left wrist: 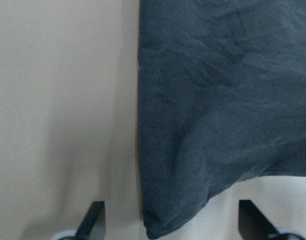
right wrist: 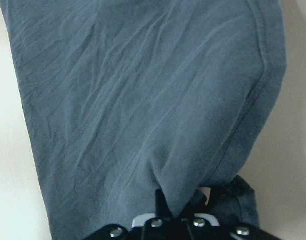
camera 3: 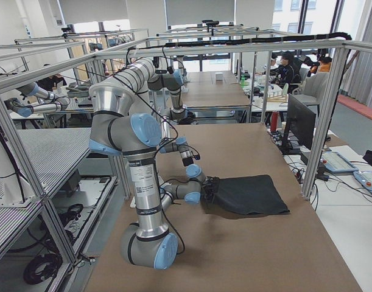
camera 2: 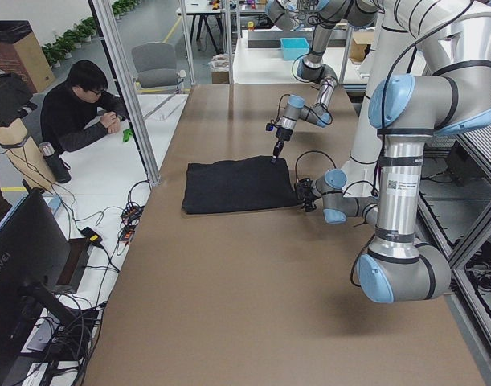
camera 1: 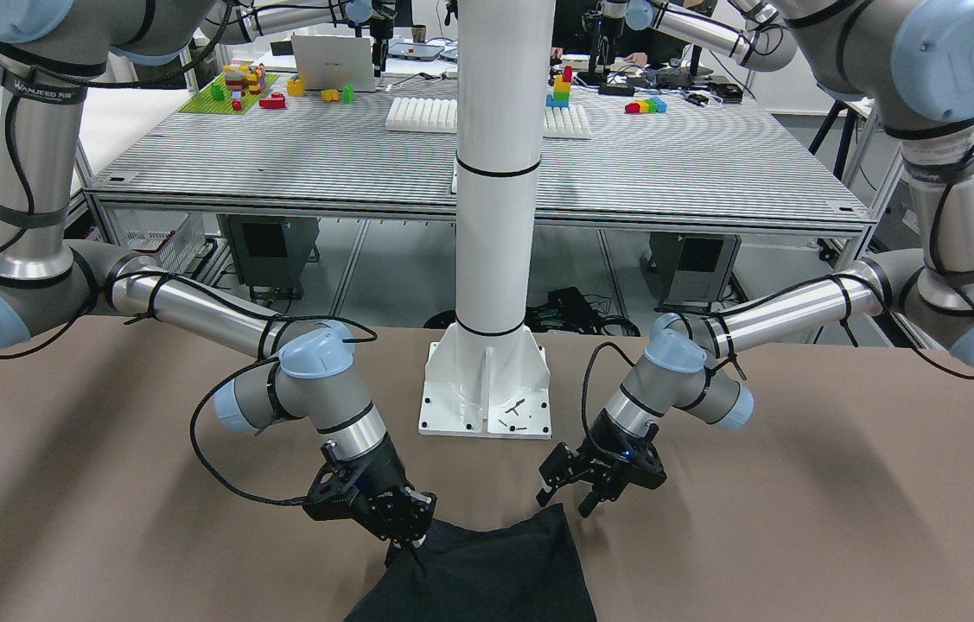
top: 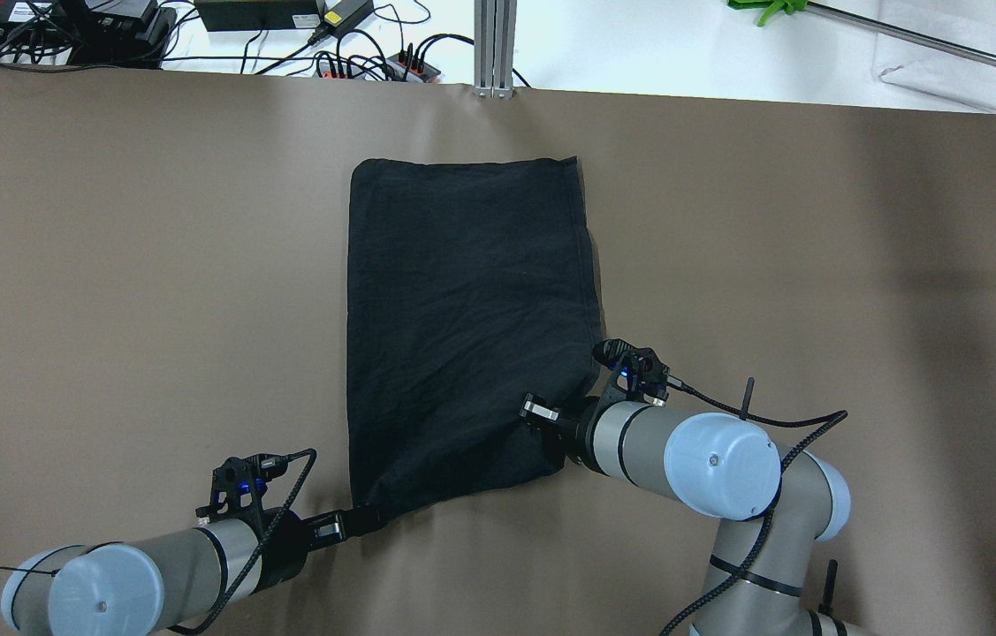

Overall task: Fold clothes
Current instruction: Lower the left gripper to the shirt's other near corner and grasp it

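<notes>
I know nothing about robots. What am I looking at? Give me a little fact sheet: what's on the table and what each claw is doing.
Surface: brown table
Item: one black garment, lying mostly flat in a rough rectangle
Left gripper: open, fingers spread either side of the garment's near left corner, not gripping it
Right gripper: shut, pinching fabric near the garment's near right corner
Between the arms: white pole on a base plate, clear of the garment
Fold status: no fold under way yet
</notes>
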Available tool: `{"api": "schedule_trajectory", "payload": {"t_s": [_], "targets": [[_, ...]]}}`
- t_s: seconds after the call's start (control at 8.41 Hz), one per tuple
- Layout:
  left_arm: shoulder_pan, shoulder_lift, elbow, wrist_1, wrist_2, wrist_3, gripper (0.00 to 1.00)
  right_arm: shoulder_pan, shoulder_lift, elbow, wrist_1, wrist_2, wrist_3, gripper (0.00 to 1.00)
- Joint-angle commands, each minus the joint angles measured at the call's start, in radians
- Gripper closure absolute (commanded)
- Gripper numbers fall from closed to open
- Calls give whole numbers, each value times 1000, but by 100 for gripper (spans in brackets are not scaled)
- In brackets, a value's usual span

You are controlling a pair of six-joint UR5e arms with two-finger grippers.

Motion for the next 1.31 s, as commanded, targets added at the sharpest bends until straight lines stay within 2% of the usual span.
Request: {"api": "schedule_trajectory", "payload": {"t_s": [0.0,0.59,0.71,0.95,1.19], "targets": [[0,-11,3,0,0,0,7,-2,-2,7,1,-1,0,100],[-3,-23,32,2,2,0,9,-2,-2,9,-1,-1,0,100],[-3,-25,37,2,2,0,13,-2,-2,9,-1,-1,0,100],[-1,-26,38,0,3,0,24,-2,-2,9,-1,-1,0,100],[-3,-36,41,2,3,0,45,-2,-2,9,-1,-1,0,100]]}}
